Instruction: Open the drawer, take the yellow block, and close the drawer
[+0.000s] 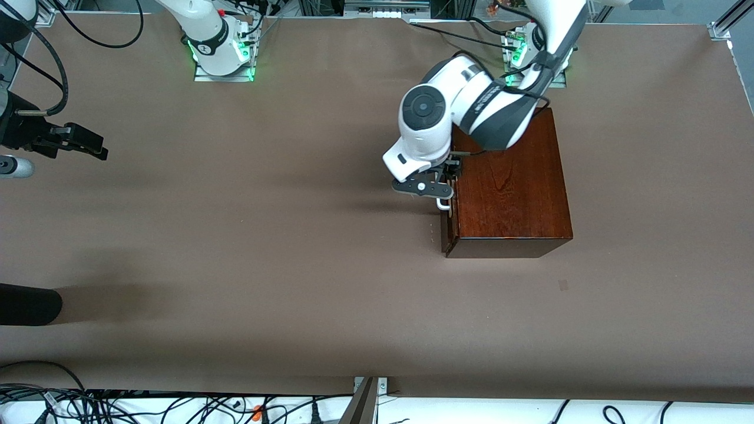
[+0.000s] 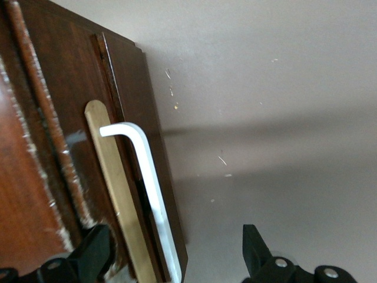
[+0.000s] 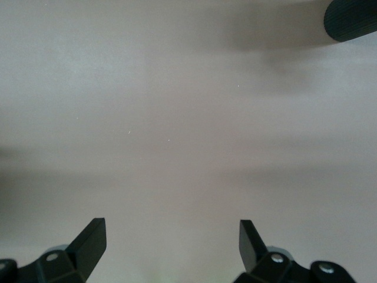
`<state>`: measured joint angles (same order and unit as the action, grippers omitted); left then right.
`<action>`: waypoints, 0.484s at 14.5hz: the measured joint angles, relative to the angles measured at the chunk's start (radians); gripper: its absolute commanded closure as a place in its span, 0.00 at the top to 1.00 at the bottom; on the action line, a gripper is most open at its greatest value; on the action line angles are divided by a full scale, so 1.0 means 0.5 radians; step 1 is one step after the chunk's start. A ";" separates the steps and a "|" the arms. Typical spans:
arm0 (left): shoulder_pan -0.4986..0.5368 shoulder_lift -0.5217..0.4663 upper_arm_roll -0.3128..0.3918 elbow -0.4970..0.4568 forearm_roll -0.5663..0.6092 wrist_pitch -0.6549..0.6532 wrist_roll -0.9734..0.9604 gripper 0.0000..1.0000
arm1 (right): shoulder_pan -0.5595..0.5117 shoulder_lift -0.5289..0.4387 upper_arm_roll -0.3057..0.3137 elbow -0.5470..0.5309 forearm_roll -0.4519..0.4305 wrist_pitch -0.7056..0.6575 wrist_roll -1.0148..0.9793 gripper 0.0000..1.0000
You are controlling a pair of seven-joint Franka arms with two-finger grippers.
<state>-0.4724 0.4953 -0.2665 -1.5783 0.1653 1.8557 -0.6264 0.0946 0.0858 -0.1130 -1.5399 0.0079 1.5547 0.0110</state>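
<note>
at the drawer handle, left gripper straddles it.

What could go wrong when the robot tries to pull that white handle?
1. The left hand is open with its fingers on either side of the white handle. The handle is thin, so the fingers might slip off it.
2. The drawer looks barely open. A crooked pull could drag the whole wooden box along the table instead.

The right hand waits open over bare table.
</note>
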 measured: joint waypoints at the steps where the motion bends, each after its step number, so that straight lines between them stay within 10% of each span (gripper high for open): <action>1: -0.018 0.029 0.000 -0.001 0.037 0.021 -0.045 1.00 | 0.000 0.000 0.000 0.000 0.000 0.000 0.000 1.00; 7: -0.074 0.151 0.000 -0.002 0.150 0.049 -0.236 1.00 | 0.000 0.000 0.000 0.000 0.000 0.000 0.000 1.00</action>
<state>-0.5096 0.5708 -0.2665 -1.5791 0.2405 1.8803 -0.7444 0.0946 0.0858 -0.1131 -1.5400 0.0079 1.5547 0.0110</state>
